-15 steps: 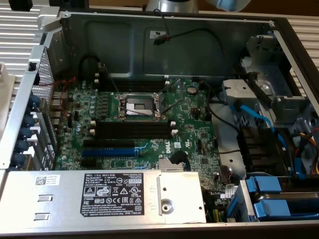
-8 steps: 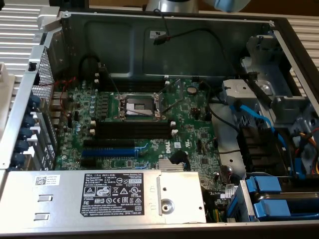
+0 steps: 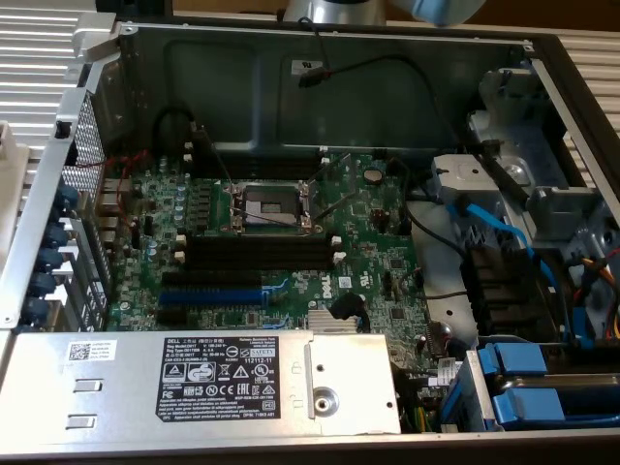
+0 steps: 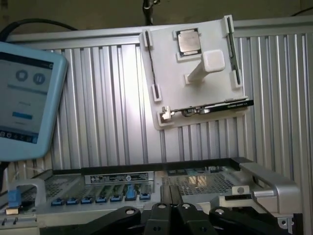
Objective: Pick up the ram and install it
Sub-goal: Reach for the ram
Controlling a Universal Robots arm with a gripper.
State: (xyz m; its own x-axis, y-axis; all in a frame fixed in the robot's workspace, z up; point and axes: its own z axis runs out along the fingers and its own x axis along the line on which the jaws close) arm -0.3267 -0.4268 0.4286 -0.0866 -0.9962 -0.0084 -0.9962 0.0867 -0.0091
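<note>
In the wrist view a white holder (image 4: 195, 78) lies on the ribbed metal table beyond the computer case. A long thin dark stick (image 4: 210, 106), seen edge-on, rests along one edge of it and looks like an expansion card. Two thin sticks that look like the ram stand in its side slots (image 4: 151, 58) (image 4: 234, 54). My gripper (image 4: 171, 195) hangs over the case's rim, well short of the holder, its black fingers together with nothing between them. In the exterior view the motherboard's long black slots (image 3: 262, 250) with white end clips are bare.
A square processor chip (image 4: 188, 41) and a white post (image 4: 205, 66) sit on the holder. A pale blue tablet (image 4: 24, 98) stands beside the table. Inside the case are the processor socket (image 3: 274, 205), the blue expansion slot (image 3: 218, 291), the power supply (image 3: 232, 373) and blue drive cables (image 3: 504, 232).
</note>
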